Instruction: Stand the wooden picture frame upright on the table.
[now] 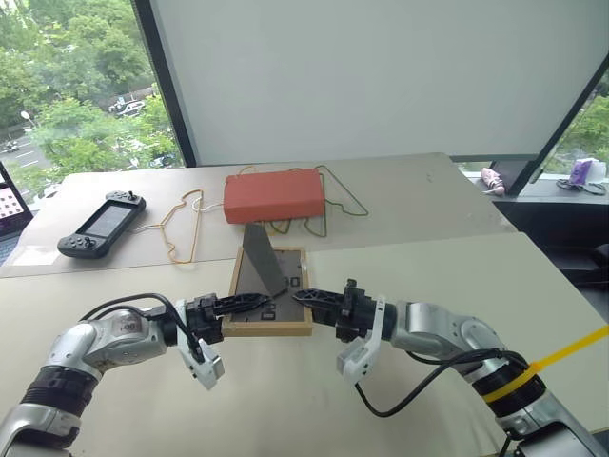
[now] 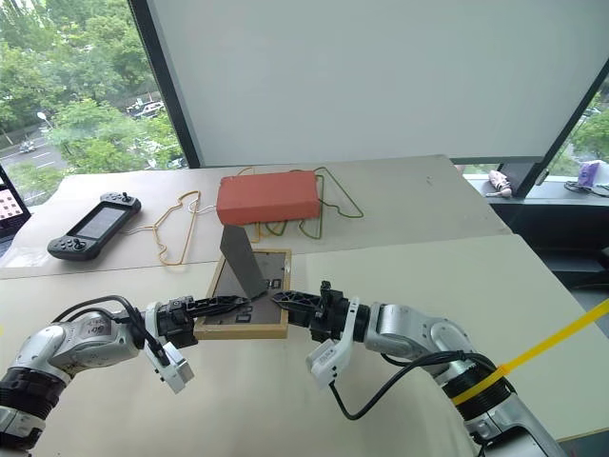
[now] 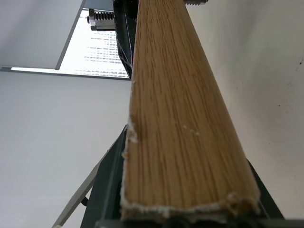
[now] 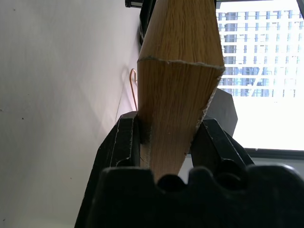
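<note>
Frame pinched from both sides

My left gripper (image 1: pixel 255 303) and right gripper (image 1: pixel 303 296) both clamp the frame (image 1: pixel 271 291), wood between the fingers; uneven tipping could twist it loose.

No text, label, brand, number or sign can be read on anything here.

The wooden picture frame (image 1: pixel 270 328) lies back-up, its portrait side hidden. Behind it, the orange-red box (image 1: pixel 274 196) covers part of the wire hangers (image 1: pixel 181 228). A screen (image 1: pixel 9 211) far left of it is cut off.
</note>
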Action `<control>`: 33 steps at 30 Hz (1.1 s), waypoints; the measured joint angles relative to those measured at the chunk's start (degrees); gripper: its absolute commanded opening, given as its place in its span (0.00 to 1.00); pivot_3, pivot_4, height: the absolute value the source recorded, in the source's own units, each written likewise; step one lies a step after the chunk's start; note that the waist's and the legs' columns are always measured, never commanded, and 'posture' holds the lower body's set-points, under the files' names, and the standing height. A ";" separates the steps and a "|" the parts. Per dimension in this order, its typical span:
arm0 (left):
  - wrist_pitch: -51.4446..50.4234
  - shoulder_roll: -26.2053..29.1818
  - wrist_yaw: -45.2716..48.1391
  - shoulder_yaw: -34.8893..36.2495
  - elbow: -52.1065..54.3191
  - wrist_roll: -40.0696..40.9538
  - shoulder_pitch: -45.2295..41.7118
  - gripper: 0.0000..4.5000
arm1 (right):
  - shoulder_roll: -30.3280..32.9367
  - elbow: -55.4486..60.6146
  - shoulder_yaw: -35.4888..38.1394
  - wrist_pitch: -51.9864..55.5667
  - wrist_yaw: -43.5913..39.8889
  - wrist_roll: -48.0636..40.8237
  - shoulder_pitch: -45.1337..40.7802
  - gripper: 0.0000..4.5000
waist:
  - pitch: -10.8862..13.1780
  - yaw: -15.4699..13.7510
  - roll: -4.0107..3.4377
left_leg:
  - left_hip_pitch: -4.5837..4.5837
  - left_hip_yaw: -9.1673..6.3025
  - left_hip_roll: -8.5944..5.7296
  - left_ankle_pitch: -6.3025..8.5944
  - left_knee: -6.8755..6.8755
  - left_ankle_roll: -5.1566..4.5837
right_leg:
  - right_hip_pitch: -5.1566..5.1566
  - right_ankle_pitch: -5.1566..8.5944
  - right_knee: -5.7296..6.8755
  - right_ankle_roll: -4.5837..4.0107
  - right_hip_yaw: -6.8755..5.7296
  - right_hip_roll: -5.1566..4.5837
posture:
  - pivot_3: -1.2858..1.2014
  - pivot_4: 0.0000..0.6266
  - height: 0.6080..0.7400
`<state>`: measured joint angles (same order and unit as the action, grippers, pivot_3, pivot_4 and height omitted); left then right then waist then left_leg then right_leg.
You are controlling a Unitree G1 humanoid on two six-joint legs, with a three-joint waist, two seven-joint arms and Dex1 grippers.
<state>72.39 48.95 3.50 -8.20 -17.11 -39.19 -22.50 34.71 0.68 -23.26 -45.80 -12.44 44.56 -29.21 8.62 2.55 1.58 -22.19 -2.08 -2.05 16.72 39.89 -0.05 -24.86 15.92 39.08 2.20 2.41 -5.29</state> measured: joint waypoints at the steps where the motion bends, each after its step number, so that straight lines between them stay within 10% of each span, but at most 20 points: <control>1: -0.08 0.00 0.40 -0.24 -0.09 0.78 0.00 0.46 | 0.00 0.11 0.10 0.16 -0.42 -0.67 0.13 0.27 | 0.00 -0.01 0.00 | 0.00 0.00 0.00 0.00 0.00 0.00 | 0.00 0.00 0.00 0.00 0.00 0.00 | 0.52 0.24 1.00; 6: -2.54 0.00 4.33 -2.22 -0.37 6.10 -0.03 0.84 | -0.01 0.99 0.77 2.03 -2.74 -2.97 1.10 0.27 | 0.00 0.01 0.00 | 0.01 -0.01 0.00 0.00 0.00 -0.01 | 0.02 0.00 0.00 0.00 0.00 0.00 | 0.52 0.24 1.00; 16: -6.29 2.95 6.64 2.93 11.55 22.02 11.06 0.84 | 1.91 1.29 6.02 14.88 -16.57 -27.58 -1.26 0.27 | 0.00 0.07 0.00 | 0.10 0.00 0.19 0.06 0.00 -0.10 | 0.15 0.00 -0.09 0.00 0.03 0.00 | 0.52 0.24 1.00; 26: -11.37 1.25 9.86 4.92 18.95 25.85 19.22 0.84 | 6.79 11.31 22.22 90.13 -31.85 -89.58 -12.16 0.27 | 0.03 -0.67 -0.03 | 0.32 -0.19 0.31 0.19 -0.05 -0.31 | 0.63 -0.01 -0.34 -0.01 -0.11 -0.06 | 0.52 0.24 1.00; 33: -11.33 -0.30 11.32 4.92 18.79 25.58 18.79 0.84 | 6.09 7.68 22.86 107.53 -32.01 -99.59 -11.73 0.27 | 0.02 -1.07 -0.03 | 0.20 -0.18 0.29 0.22 -0.07 -0.36 | 0.56 -0.01 -0.42 -0.02 -0.13 -0.07 | 0.52 0.24 1.00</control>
<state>61.06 48.65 14.82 -3.28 1.68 -13.61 -3.70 40.80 8.36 -0.40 61.73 -44.45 -55.03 -40.93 8.64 1.49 1.54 -21.99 -2.27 -1.76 16.94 39.82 -0.41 -24.30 15.91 38.66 2.18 2.29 -5.36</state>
